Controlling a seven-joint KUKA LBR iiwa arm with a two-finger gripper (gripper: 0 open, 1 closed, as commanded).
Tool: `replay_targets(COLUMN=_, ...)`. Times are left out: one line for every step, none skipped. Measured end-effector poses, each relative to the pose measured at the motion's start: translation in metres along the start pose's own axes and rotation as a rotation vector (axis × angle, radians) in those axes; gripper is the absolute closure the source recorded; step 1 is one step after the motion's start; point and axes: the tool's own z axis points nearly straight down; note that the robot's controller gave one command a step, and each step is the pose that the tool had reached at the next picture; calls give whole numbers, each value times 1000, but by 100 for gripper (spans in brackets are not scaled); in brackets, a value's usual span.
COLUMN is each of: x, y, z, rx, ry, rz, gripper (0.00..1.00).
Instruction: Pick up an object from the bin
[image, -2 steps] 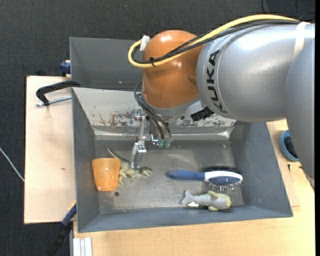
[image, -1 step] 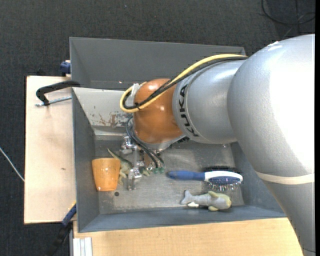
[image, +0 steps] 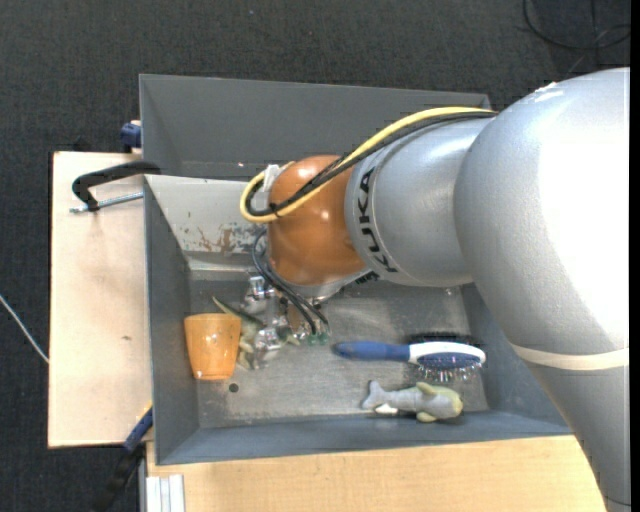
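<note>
Cup (image: 212, 346), the orange one, sits by the bin's (image: 165, 300) left wall, just left of my gripper (image: 262, 335); blue brush (image: 400, 352) lies well off right. Can't tell if gripper's open or clamped.

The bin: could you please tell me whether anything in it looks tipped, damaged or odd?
The orange cup appears to lie on its side at the left of the bin, beside the claw. Reddish-brown marks like rust stain the back wall. Nothing else stands out.
</note>
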Motion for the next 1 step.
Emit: replay_targets(x=-10, y=15, z=-150, rx=0, ry=-4, rz=-314, gripper=100)
